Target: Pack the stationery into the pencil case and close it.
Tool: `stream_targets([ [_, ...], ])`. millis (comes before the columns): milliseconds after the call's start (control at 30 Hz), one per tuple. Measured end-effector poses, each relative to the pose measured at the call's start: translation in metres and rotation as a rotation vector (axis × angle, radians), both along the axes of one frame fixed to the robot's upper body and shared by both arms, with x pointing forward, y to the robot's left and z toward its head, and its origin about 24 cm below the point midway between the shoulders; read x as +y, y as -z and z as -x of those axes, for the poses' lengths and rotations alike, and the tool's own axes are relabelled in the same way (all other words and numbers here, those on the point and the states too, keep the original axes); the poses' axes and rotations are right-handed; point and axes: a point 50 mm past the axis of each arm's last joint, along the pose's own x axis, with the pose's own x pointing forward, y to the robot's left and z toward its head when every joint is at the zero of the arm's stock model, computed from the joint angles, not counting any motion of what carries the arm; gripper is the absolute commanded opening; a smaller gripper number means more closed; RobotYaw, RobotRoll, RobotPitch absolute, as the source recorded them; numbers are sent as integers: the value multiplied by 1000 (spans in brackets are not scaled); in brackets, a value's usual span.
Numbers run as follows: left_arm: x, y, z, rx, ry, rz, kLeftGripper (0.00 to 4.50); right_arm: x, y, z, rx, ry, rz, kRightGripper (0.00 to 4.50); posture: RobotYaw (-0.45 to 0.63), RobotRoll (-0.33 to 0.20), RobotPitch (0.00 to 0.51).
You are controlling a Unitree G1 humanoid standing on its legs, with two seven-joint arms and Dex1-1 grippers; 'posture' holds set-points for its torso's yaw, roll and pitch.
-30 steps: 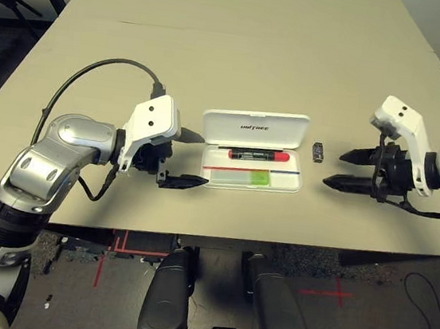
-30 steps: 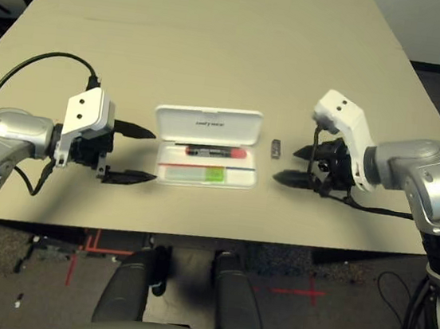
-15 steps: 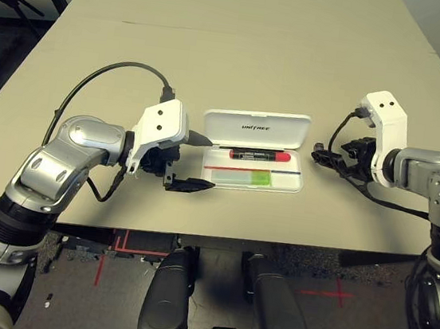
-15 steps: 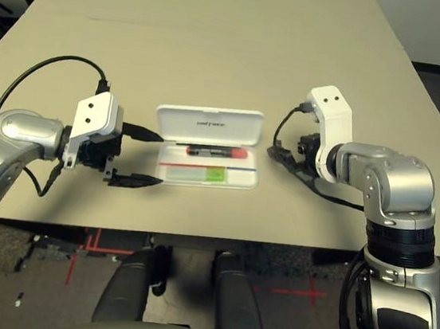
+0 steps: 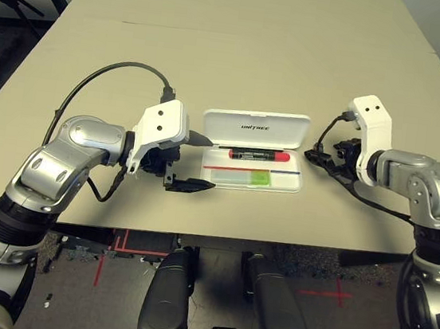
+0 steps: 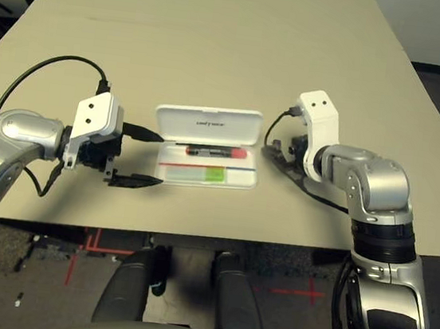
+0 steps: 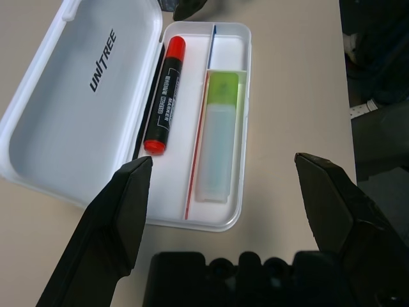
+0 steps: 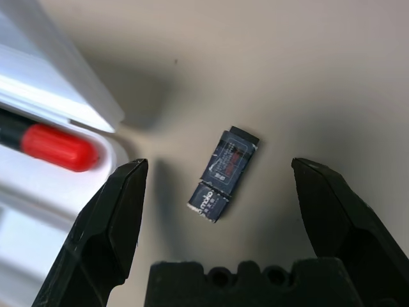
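— End effector poses are asked for first: how is each one set?

— Right end effector is seen tilted down at the surface, jaws spread wide with nothing between them but air; the small dark block lies flat on the surface between the two fingers, untouched. Left end effector is held level at centre left of the head view, jaws likewise wide apart, aimed at the open pencil case.

— And the stationery?

— Red-and-black marker and green highlighter are laid in the tray.

— What is changed from a second ago?

— Right arm has been swung in from the right edge toward the case, its wrist rolled over; the left has been kept in place.
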Motion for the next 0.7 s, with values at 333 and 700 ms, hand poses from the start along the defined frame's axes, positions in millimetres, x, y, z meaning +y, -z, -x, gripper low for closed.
stream_targets([
  [333,-3,3,1,10,14,-9,4498,3,5,-4,-27,-9,16,4316,-11,0,198],
  [700,-3,4,1,3,25,-17,4500,-7,6,-8,-51,22,48,545,-25,0,196],
])
